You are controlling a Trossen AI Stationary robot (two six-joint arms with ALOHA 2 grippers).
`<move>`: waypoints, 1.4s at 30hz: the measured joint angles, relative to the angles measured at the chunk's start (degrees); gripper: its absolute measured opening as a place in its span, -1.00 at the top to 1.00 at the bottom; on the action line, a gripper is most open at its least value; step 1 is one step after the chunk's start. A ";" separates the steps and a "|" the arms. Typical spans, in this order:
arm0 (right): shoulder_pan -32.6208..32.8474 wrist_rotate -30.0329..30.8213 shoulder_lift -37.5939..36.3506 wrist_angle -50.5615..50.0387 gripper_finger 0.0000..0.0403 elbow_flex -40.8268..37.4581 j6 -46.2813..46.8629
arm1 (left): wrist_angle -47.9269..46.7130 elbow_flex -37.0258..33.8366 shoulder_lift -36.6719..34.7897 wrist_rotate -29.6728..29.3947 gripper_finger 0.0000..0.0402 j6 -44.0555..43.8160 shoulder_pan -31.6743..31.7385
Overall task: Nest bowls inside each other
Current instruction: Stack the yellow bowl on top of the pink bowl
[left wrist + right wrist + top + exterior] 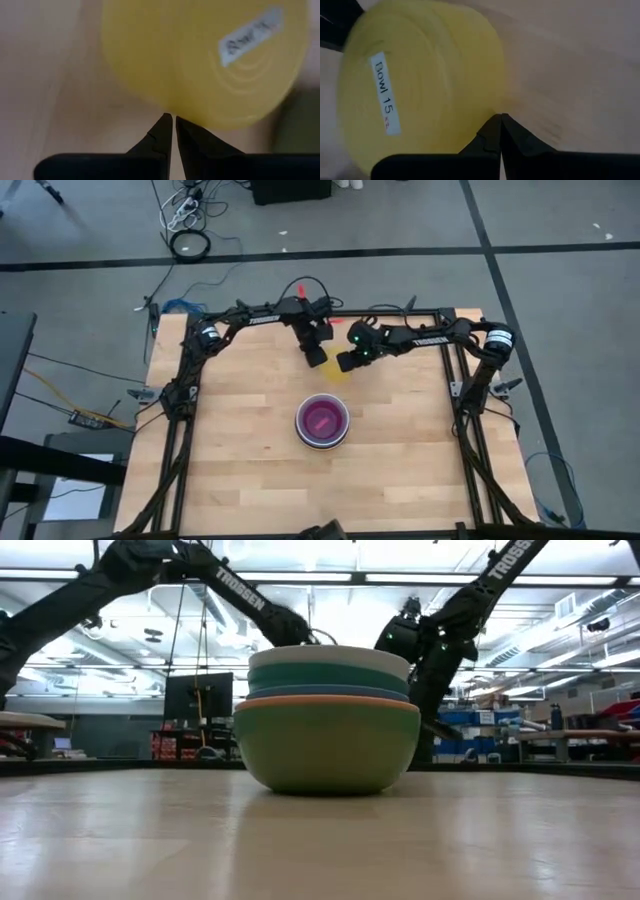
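Both grippers meet at one yellow bowl (338, 372) behind the stack (322, 421): the left gripper (316, 356) and the right gripper (347, 362) each have their fingers pinched nearly together on the bowl's rim, from opposite sides. By my reading this is a two-arm carry of the yellow bowl, not yet nested.

Next, both grippers probably have to bring the bowl forward over the stack together and lower it mouth-up (its underside faces both wrist cameras, so it seems tipped or flipped now).

The wrist views show the bowl's base with a white label (385, 94) and the thin rim between the fingers, which the high view cannot resolve. The low view shows the stack's layers, a green bowl (327, 747) outermost, then orange, blue, teal and white rims, while the yellow bowl is hidden behind. Only the high view shows the stack's purplish inside.
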 joint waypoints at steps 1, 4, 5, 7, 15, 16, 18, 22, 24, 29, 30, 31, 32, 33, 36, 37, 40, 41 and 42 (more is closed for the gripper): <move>0.21 -0.10 -0.06 -0.70 1.00 0.76 -1.01 | -2.45 1.38 -0.26 -0.51 0.82 1.46 -0.16; 0.99 -0.10 -0.22 -3.38 1.00 3.48 -3.30 | -9.47 5.69 -0.57 -2.43 0.82 4.73 -0.75; 1.35 -0.10 -0.22 -4.42 1.00 4.49 -4.49 | -11.52 7.06 -0.55 -2.81 0.82 5.67 -0.89; 2.29 0.23 -0.26 -7.01 1.00 6.38 -6.84 | -15.33 10.11 -0.47 -3.52 0.82 6.44 -1.26; 9.84 3.90 -0.39 -20.05 1.00 16.90 -15.05 | -25.43 25.10 -0.59 -8.94 0.82 7.31 -3.88; 10.96 5.12 -0.39 -21.33 1.00 18.05 -15.72 | -27.97 26.76 -0.64 -9.26 0.82 7.20 -4.48; 13.04 8.47 -0.39 -23.37 1.00 20.27 -16.83 | -29.51 29.03 -1.02 -9.83 0.82 6.19 -5.53; 17.00 15.09 -0.39 -28.62 1.00 24.34 -16.32 | -30.99 29.27 -4.84 -11.81 0.82 2.72 -8.46; 18.90 18.15 -0.53 -29.95 1.00 25.50 -15.19 | -32.89 29.29 -6.52 -13.75 0.82 0.94 -10.30; 24.88 21.90 -1.72 -30.83 1.00 25.93 -11.19 | -34.29 29.20 -9.72 -16.40 0.82 -4.46 -17.03; 26.30 23.21 -2.17 -31.27 1.00 25.94 -10.00 | -34.42 29.22 -10.47 -16.36 0.82 -5.72 -18.59; 27.64 24.62 -2.44 -31.70 1.00 25.96 -8.69 | -34.62 29.22 -10.78 -16.24 0.82 -7.11 -20.29; 28.89 25.79 -2.65 -32.00 1.00 26.01 -7.20 | -34.63 29.22 -10.80 -16.25 0.82 -8.56 -22.02; 30.31 27.19 -2.79 -32.07 1.00 26.03 -5.66 | -34.46 29.22 -11.22 -16.01 0.81 -10.03 -24.03; 34.89 30.69 -3.23 -30.04 1.00 26.50 -1.44 | -30.46 29.10 -10.90 -16.97 0.81 -14.52 -30.19; 36.45 30.93 -3.27 -29.47 1.00 26.57 -0.10 | -29.84 29.09 -10.82 -18.38 0.81 -15.37 -32.02; 39.58 31.14 -3.10 -29.70 1.00 26.57 1.99 | -30.73 29.07 -10.90 -23.52 0.81 -18.87 -36.22; 40.35 31.78 -3.09 -30.11 1.00 26.57 2.86 | -30.17 29.07 -10.58 -24.23 0.81 -20.52 -37.26; 41.19 32.37 -3.05 -30.74 1.00 26.57 3.94 | -30.02 29.06 -10.23 -24.91 0.81 -22.41 -38.26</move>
